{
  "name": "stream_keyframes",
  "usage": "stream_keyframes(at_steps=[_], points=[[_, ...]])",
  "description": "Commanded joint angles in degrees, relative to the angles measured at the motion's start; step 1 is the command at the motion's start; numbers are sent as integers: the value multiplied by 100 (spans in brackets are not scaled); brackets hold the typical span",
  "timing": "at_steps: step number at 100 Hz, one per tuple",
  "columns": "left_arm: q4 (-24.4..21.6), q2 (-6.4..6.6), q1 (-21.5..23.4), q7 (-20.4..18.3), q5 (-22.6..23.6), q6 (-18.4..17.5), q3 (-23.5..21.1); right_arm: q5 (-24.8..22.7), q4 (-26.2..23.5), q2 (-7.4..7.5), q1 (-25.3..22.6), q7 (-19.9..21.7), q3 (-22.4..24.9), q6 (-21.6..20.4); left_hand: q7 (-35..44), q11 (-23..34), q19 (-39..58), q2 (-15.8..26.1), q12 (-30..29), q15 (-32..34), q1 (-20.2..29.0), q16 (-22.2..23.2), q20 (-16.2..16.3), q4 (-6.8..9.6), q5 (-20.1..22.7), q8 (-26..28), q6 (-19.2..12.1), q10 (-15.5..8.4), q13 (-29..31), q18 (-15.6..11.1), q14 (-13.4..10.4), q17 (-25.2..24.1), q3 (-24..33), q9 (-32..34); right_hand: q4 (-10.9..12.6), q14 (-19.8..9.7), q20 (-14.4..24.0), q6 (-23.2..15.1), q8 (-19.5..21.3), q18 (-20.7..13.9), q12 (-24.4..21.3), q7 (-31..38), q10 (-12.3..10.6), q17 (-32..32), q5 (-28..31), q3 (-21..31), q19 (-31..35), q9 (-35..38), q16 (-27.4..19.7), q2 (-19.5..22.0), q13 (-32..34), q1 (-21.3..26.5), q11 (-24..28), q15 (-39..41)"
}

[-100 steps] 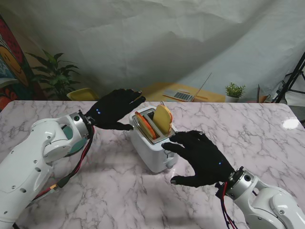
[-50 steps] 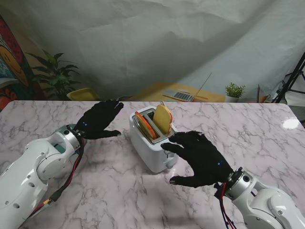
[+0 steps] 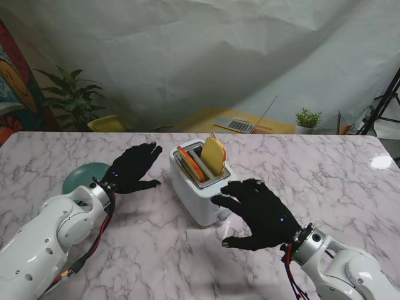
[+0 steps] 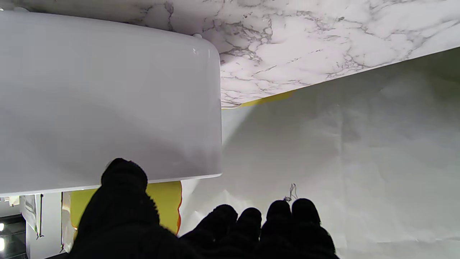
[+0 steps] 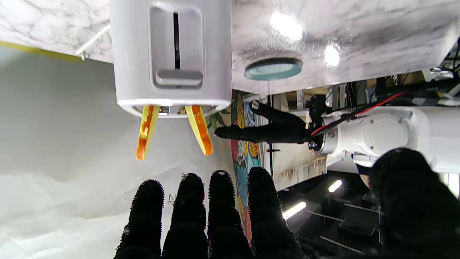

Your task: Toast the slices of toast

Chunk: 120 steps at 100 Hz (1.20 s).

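Toaster (image 5: pixel 171 54) lever (image 5: pixel 179 77) shows only in the right wrist view; both hands (image 3: pixel 132 167) (image 3: pixel 259 212) spread, empty.

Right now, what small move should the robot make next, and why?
Probably bring the right hand onto the grey lever of the white toaster and press it: both yellow toast slices stand high in the slots, and both hands are open.

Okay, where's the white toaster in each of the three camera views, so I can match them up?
Stand view: toaster mid-table, between both hands.
Left wrist view: its smooth white side fills the picture's left half.
Right wrist view: its lever end, two slices sticking out.
Shared landmark: the yellow-orange toast slices.
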Motion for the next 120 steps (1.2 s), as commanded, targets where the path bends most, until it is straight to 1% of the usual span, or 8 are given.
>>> stream_keyframes(at_steps=[1,7,9,13,26,52,79,120], points=[[21,-30,0,-89,-14,42,28,-142,98,35,-10,51,-51,92,26,-95,-232,283,-53,-153,119,-40,-125,131,-131,105,149,112,-178,-89,226,-36,-197,-224,5,-67,-72,190,42,-214,-38,-153,74,-61,-19,-18,-63,-120,-103,14,-45,-202,-73,-220],[7,-30,10,-99,-16,53,32,-208,147,49,13,99,-97,176,45,-90,-233,295,-42,-147,132,-39,-124,131,-128,178,118,109,-175,-90,227,-36,-199,-221,11,-72,-63,205,36,-247,-42,-167,82,-38,-16,-77,-50,-110,-101,76,-18,-177,-83,-215],[-7,-30,19,-110,-15,57,29,-204,163,51,20,123,-118,215,54,-89,-234,312,-38,-146,130,-39,-124,132,-128,201,111,104,-175,-92,223,-37,-199,-222,33,-70,-55,225,19,-267,-50,-209,88,-39,-5,-215,-55,-105,-103,103,-10,-79,-108,-227],[-30,-30,34,-128,-16,62,22,-194,190,55,34,189,-159,306,86,-91,-242,308,-11,-137,144,-39,-123,130,-171,452,100,102,-177,-92,224,-33,-220,-221,47,-67,-52,243,13,-298,-53,-227,101,-38,-9,-259,-59,-116,-103,111,-9,-34,-118,-229],[-89,-30,74,-176,-23,69,9,-263,352,77,163,278,-298,490,86,-85,-240,315,2,-134,155,-39,-120,133,-156,525,71,97,-172,-91,224,-32,-213,-216,63,-58,-41,279,2,-375,-51,-264,113,7,-24,-293,-48,-115,-101,178,17,-4,-117,-225],[-133,-29,109,-207,-29,62,14,-136,723,80,449,289,-586,765,120,-69,-228,305,53,-113,167,-37,-111,133,-156,687,27,74,-161,-100,221,-31,-213,-211,79,-61,-30,312,-14,-414,-40,-317,129,34,-7,-333,-57,-129,-103,157,26,53,-100,-230],[-65,-31,80,-143,-35,53,53,-69,1020,77,676,196,-788,914,111,-54,-205,302,115,-87,181,-40,-98,133,-119,782,3,56,-148,-114,203,-27,-213,-204,86,-64,-5,312,-2,-451,-20,-309,132,73,17,-256,-38,-125,-93,118,58,58,-55,-211],[45,-39,26,7,-30,42,117,84,1444,113,839,397,-993,938,90,-44,-181,287,179,-53,202,-43,-85,135,-71,850,-16,34,-135,-137,189,-21,-209,-201,75,-62,16,297,21,-479,-14,-269,115,41,-21,-155,-44,-151,-87,96,18,19,-36,-209]])
